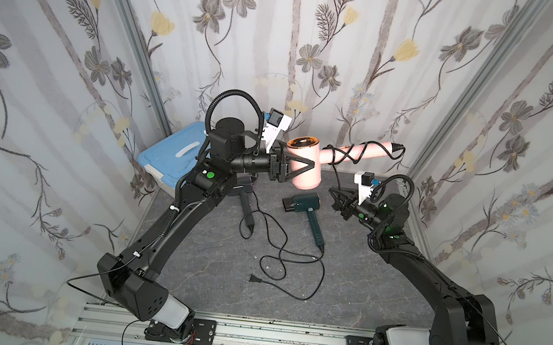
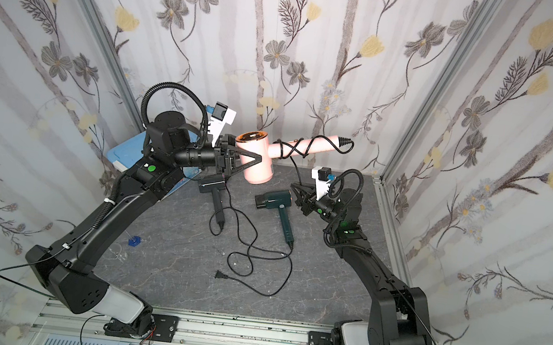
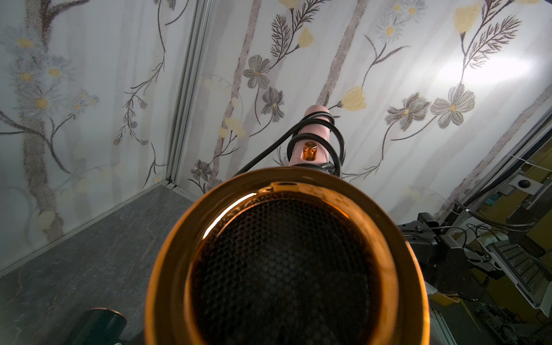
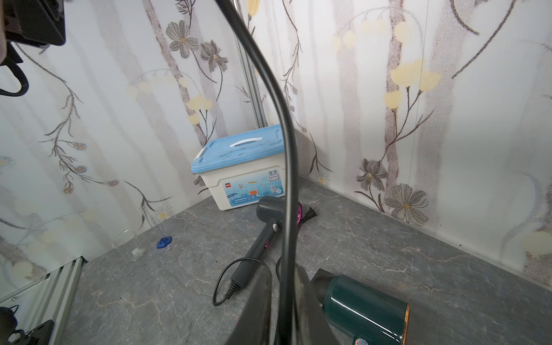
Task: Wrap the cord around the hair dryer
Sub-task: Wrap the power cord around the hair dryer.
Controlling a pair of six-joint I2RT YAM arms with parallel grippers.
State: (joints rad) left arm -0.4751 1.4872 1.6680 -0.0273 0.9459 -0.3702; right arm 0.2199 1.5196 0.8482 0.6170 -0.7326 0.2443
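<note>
— In both top views, our left tool (image 1: 303, 170) clamps the hair dryer (image 1: 302, 152) above the tabletop (image 1: 344, 276), its handle (image 1: 377, 147) pointing rightward.
— In the left wrist view, we see the cord (image 3: 340, 142) coiled round that handle.
— In the right wrist view, our right tool (image 4: 282, 276), the nearer one, pinches the cord below the handle.

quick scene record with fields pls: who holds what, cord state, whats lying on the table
left gripper: shut on the barrel of the pink hair dryer, held raised above the table
right gripper: shut on the cord, below the pink handle
cord: several loops around the pink handle, the rest running down to the right gripper
on table: green hair dryer and dark hair dryer, both unwrapped
back corner: blue-lidded box
</note>
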